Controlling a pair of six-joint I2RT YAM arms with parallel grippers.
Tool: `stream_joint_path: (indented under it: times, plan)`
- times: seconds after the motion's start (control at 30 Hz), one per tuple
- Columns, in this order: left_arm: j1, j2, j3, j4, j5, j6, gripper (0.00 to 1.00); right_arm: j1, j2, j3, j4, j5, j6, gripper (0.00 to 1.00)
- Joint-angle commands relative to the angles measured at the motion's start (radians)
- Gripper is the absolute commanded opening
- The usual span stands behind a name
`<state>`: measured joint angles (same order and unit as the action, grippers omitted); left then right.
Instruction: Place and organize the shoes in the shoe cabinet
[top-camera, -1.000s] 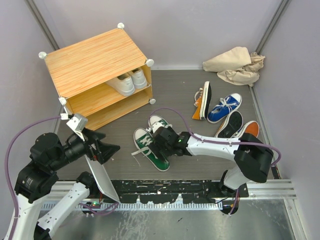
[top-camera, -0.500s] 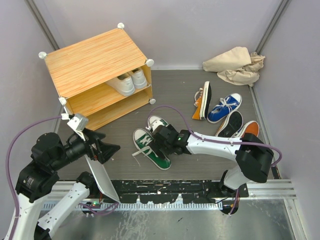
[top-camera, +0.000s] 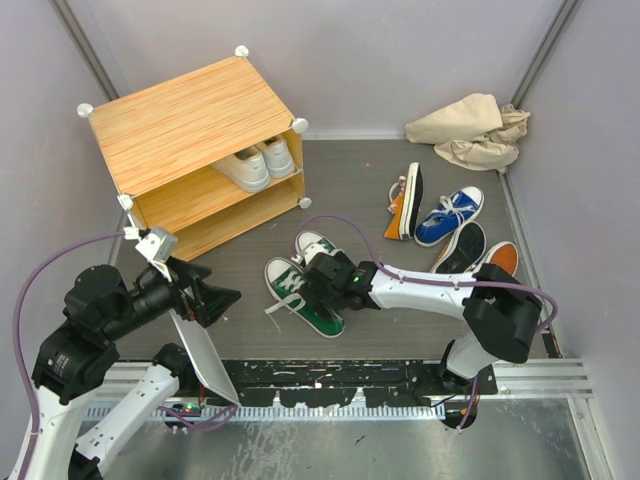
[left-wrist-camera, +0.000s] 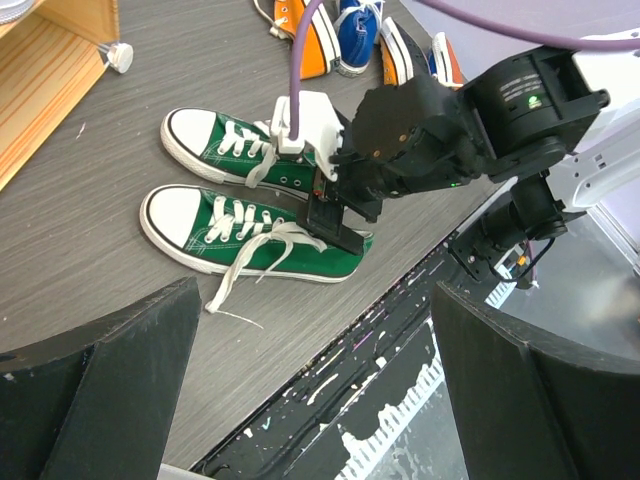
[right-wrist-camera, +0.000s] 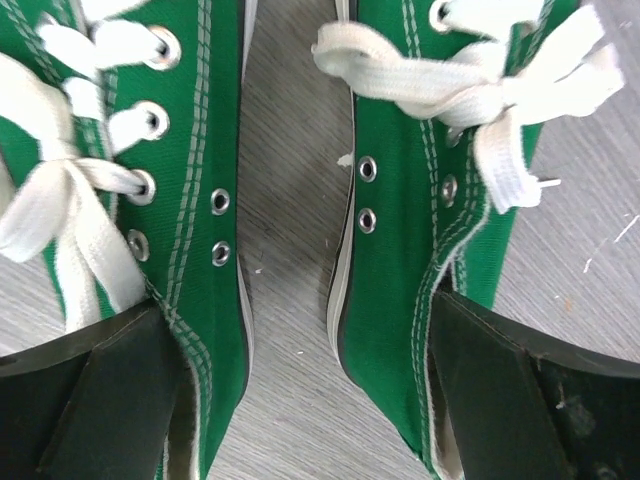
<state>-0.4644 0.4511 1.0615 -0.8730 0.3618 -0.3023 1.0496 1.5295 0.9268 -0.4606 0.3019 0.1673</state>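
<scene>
Green shoes (top-camera: 303, 302) lie side by side at the table's near centre, toes pointing far-left. The right gripper (top-camera: 324, 282) is lowered at their heel ends, fingers (right-wrist-camera: 90, 400) spread wide, one in each shoe's opening, closed on neither. The left gripper (top-camera: 208, 297), near left, is likewise released and holds nothing. The shoe cabinet (top-camera: 185, 120) stands far left, white shoes (top-camera: 255, 165) on its shelf.
</scene>
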Motion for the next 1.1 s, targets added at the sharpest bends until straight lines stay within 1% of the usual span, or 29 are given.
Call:
stream_joint_path:
  times: [0.0, 0.13, 0.2, 0.23, 0.3, 0.37, 0.4, 0.43, 0.47, 0.57, 0.73, 0.9, 1.07]
  plan:
    - [0.0, -0.01, 0.006, 0.025, -0.008, 0.002, 0.99, -0.011, 0.041, -0.033, 0.092, -0.013, 0.007, 1.0]
    - [-0.001, -0.006, 0.012, 0.021, -0.009, 0.0, 0.99, -0.017, 0.072, -0.051, 0.117, 0.033, 0.018, 0.99]
    - [-0.002, -0.006, 0.014, 0.018, -0.012, 0.0, 0.99, -0.026, 0.078, -0.062, 0.129, 0.041, 0.017, 0.95]
    - [-0.001, -0.004, 0.017, 0.017, -0.013, 0.0, 0.99, -0.031, 0.083, -0.063, 0.134, 0.041, 0.016, 0.9]
    - [-0.001, -0.002, 0.02, 0.016, -0.016, -0.003, 0.99, -0.034, 0.095, -0.059, 0.138, 0.032, 0.0, 0.75]
    - [-0.001, -0.003, 0.023, 0.016, -0.017, -0.006, 0.99, -0.035, 0.105, -0.051, 0.139, 0.017, -0.013, 0.53]
    - [-0.002, -0.004, 0.024, 0.013, -0.018, -0.01, 0.99, -0.034, 0.101, -0.039, 0.135, 0.011, -0.021, 0.17]
    - [-0.002, -0.005, 0.026, 0.011, -0.02, -0.01, 0.99, -0.035, 0.094, -0.034, 0.132, 0.014, -0.022, 0.06]
    - [-0.001, -0.006, 0.027, 0.01, -0.022, -0.011, 0.99, -0.034, 0.083, -0.029, 0.13, 0.017, -0.024, 0.02]
    - [-0.001, -0.007, 0.031, 0.008, -0.024, -0.013, 0.99, -0.034, 0.039, -0.008, 0.122, 0.017, -0.039, 0.01]
    - [-0.001, -0.004, 0.052, 0.01, -0.017, -0.022, 1.0, -0.035, -0.05, 0.084, 0.115, -0.028, -0.07, 0.01]
    - [-0.001, 0.009, 0.114, 0.042, 0.017, -0.037, 1.0, -0.034, -0.046, 0.22, 0.107, -0.075, -0.102, 0.01]
    - [0.0, 0.043, 0.204, 0.044, 0.056, -0.045, 0.99, -0.035, -0.005, 0.326, 0.104, -0.256, -0.112, 0.01]
